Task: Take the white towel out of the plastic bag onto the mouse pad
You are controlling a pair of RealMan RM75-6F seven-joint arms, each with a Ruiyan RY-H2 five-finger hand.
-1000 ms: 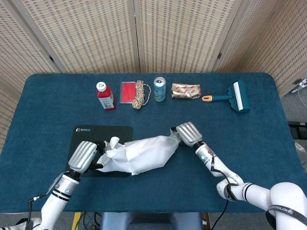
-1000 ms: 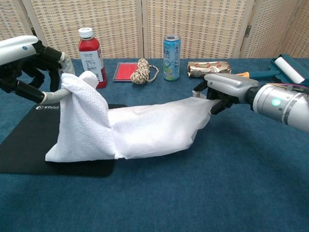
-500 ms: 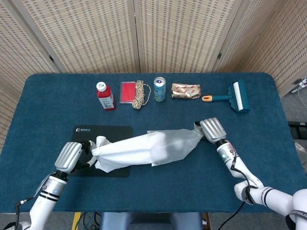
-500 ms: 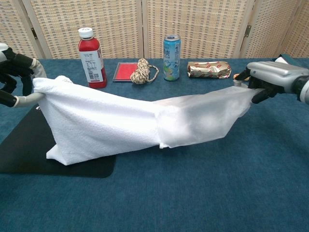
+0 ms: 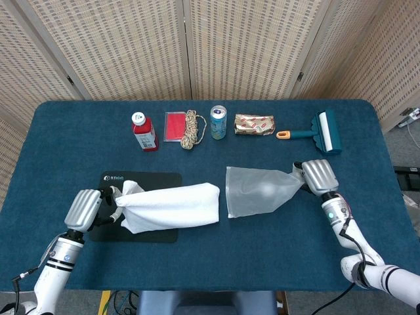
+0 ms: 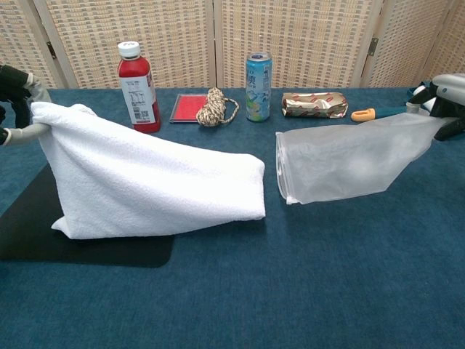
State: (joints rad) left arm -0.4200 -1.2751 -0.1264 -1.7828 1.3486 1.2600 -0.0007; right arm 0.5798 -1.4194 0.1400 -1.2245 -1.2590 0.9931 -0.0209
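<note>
Two hands spread wide, left hand (image 5: 85, 208) fingers gripping white towel (image 5: 169, 207), right hand (image 5: 316, 176) pinching plastic bag (image 5: 257, 191).

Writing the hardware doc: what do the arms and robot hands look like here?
Both arms are white with black bands at the wrist. The left robot hand and right robot hand have silver-grey ribbed backs and black fingers. A thin black cable runs along each forearm. A small green light shows on the right wrist.

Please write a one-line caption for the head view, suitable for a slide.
Left hand holds the white towel, now clear of the plastic bag held by the right hand, partly over the mouse pad.
</note>
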